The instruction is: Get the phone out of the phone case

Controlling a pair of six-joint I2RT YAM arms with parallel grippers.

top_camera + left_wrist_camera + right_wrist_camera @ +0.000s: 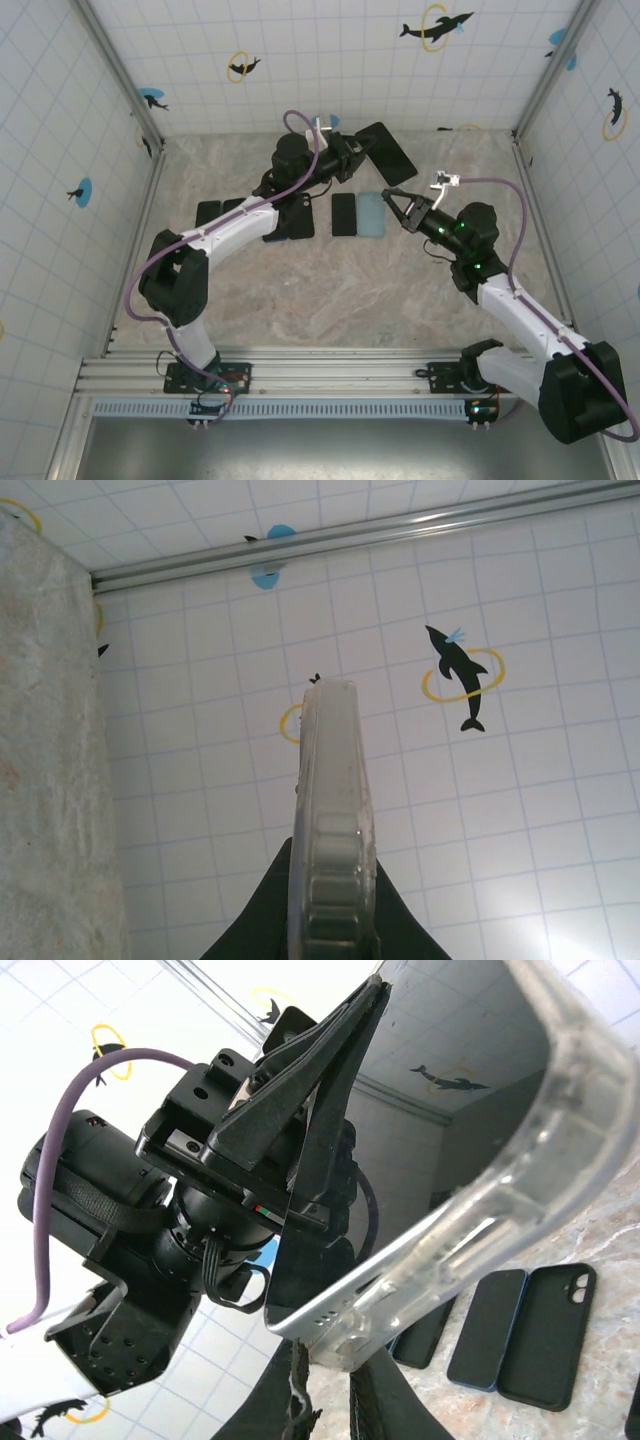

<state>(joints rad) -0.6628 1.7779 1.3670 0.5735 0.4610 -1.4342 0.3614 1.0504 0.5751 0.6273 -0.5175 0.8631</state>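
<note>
Case [470, 1230], clear, thin and likely flexible, wraps the stiff, slick phone [430, 1130] above the table; left gripper [350, 152] clamps both, right gripper [330, 1385] pinches the case's corner, a sensible peeling point.

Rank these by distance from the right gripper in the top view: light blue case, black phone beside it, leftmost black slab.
1. light blue case, just left of the right gripper.
2. black phone, next left.
3. leftmost black slab, far left.

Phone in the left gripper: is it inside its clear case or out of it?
Inside: in the right wrist view the clear case wraps the phone along its side and bottom edge.
</note>
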